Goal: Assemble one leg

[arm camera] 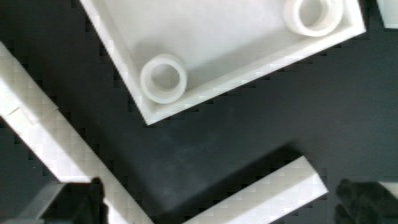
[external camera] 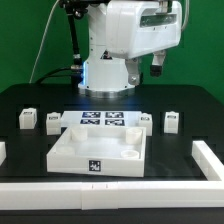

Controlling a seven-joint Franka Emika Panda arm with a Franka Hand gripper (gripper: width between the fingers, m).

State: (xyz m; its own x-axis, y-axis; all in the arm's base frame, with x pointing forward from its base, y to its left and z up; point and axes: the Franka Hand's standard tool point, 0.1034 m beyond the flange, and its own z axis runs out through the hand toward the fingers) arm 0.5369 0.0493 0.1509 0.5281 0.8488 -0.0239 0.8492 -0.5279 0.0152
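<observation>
Legs, four small white blocks alike, stand on the black surface (external camera: 35, 95) in a loose row across the exterior view. Two are toward that view's left, the outer leg (external camera: 27, 119) and the inner left leg (external camera: 52, 122). Two are toward its right, the inner right leg (external camera: 148, 120) and the outer right leg (external camera: 171, 122). Each rests apart from its neighbours, and none is gripped.

Between the two pairs lies the marker board (external camera: 103, 120), flat, with four printed tags. Just in front of it sits the large white square piece (external camera: 85, 152) with raised walls and a tag on its front face. In the wrist view, two of its round corner sockets show, one socket (arm camera: 166, 78) near the piece's corner and another socket (arm camera: 317, 15) along the same edge.

A white border rail (external camera: 205, 165) runs along the near and right edges of the surface.

The robot arm (external camera: 125, 35) hangs above the right side of the surface. The pincer (arm camera: 217, 205) is spread wide in the wrist view: its dark fingers (arm camera: 68, 200) stand far apart with nothing between them, above the surface and well clear of every leg.
</observation>
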